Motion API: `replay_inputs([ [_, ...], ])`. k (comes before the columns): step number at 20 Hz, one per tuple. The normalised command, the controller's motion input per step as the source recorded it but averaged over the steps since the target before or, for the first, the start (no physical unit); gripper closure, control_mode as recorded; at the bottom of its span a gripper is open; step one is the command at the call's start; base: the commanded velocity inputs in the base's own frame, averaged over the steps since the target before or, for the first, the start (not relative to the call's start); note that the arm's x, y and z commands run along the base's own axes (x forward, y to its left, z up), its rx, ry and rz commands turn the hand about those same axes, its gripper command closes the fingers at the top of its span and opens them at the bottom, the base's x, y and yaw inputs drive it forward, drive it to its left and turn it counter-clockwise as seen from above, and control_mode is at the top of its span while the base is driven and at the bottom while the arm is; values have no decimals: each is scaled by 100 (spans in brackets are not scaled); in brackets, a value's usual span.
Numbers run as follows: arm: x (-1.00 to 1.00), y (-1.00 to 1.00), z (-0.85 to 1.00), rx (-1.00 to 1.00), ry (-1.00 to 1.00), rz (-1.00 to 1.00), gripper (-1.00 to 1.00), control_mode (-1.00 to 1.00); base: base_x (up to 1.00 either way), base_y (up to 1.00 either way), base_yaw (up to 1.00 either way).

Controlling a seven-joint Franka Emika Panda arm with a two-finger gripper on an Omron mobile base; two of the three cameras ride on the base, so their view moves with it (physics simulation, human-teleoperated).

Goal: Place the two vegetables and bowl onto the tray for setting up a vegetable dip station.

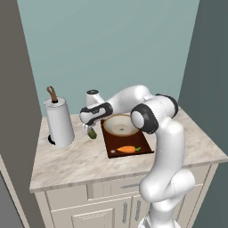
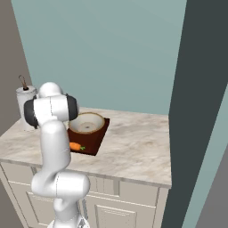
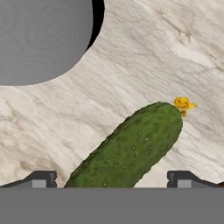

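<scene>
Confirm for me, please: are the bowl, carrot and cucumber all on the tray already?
Not quite. The bowl and carrot are on the tray, but the cucumber lies on the marble counter, as the hand view shows.

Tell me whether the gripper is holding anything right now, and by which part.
Nothing is held. The gripper is open, its fingertips standing wide on either side of the cucumber's lower end, which lies on the marble counter, not clamped.

On the desk before me, the tray carries the bowl at its 12 o'clock end and the carrot at 6. The cucumber lies at the tray's 9 o'clock, under my hand; the paper towel roll stands farther toward 9.
</scene>
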Motion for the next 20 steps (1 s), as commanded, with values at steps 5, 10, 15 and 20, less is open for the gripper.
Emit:
replay_inputs([
  [5,16,0,-16,0,0,0,-100,-100,0,0,0],
  [10,19,1,-15,0,0,-1,-100,-100,0,0,0],
  [15,18,8,-13,0,0,-3,-100,-100,0,0,0],
  [20,8,5,-14,0,0,-6,-100,-100,0,0,0],
])
